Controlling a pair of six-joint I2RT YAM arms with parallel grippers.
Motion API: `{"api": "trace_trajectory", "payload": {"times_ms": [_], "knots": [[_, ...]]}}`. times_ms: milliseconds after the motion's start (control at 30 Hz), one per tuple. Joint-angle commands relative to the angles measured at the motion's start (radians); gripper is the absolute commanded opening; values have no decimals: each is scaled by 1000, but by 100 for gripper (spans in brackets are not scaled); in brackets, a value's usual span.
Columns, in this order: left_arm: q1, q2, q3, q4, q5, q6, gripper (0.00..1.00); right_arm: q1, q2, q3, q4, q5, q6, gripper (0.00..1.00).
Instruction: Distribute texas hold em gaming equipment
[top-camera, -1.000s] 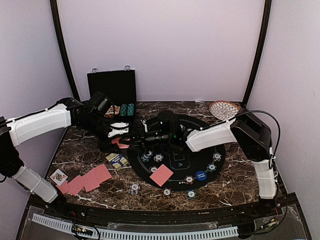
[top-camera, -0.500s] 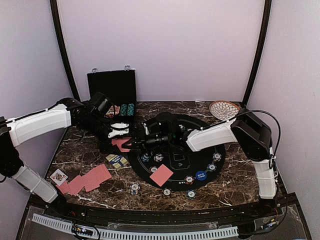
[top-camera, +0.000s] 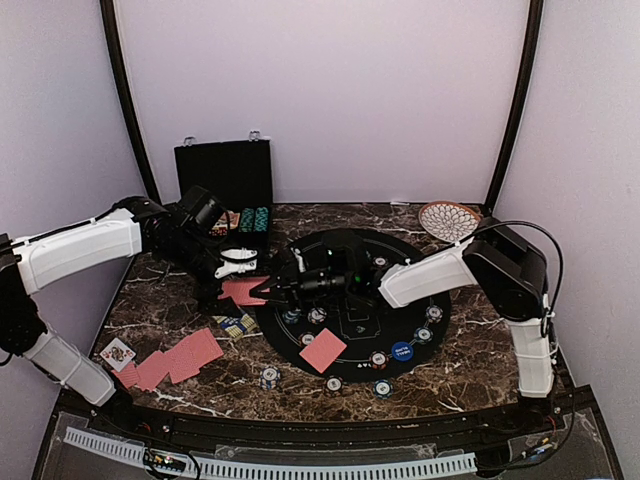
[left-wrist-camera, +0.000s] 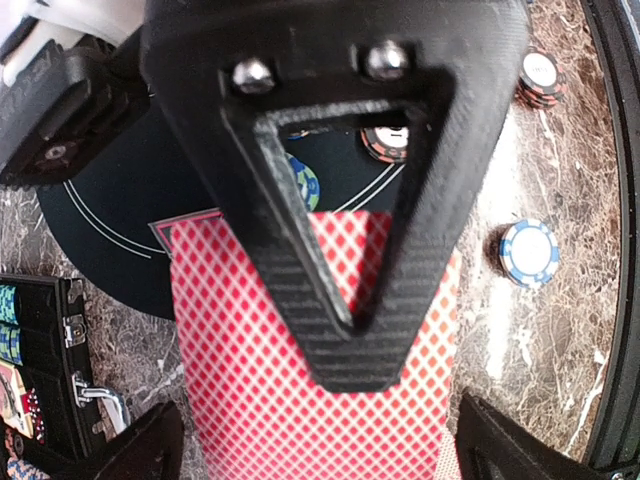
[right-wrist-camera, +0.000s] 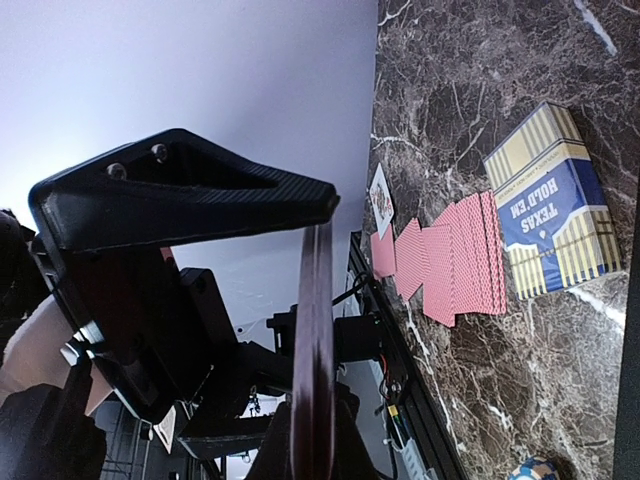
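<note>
From above, we see the right gripper (top-camera: 268, 290) clenched on a stack of red-backed cards (top-camera: 240, 290) by the left edge of the mat (top-camera: 355, 345), with the left gripper (top-camera: 238, 262) just beside it. In the left wrist view, its fingers (left-wrist-camera: 150, 450) stand wide apart and grip nothing. In the right wrist view, the stack is pinched edge-on. We judge this a handover; next, the left gripper must close on the cards and the right let go.

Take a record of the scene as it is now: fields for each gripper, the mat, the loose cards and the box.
left gripper: open, gripping nothing
right gripper: shut on red-backed cards, near the black mat left edge
mat contents: single card face down, poker chips around it
table near-left: fanned cards, mostly face down
card box: flat on the table, left of the mat
</note>
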Motion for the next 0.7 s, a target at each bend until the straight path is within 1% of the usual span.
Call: {"api": "trace_trajectory", "payload": {"times_ms": [0,200,300,667], "knots": [[-3,-56,-24,-45,40,19,99,0,-59,-23,102,-20,2,0],[-13,-42,-11,-46,53,22,99,10,-28,8,143,-40,34,0],[-20,-18,2,-42,55,19,95,16,-8,37,151,-52,44,0],[-22,-10,16,8,-18,26,93,24,8,43,156,-58,52,0]]}}
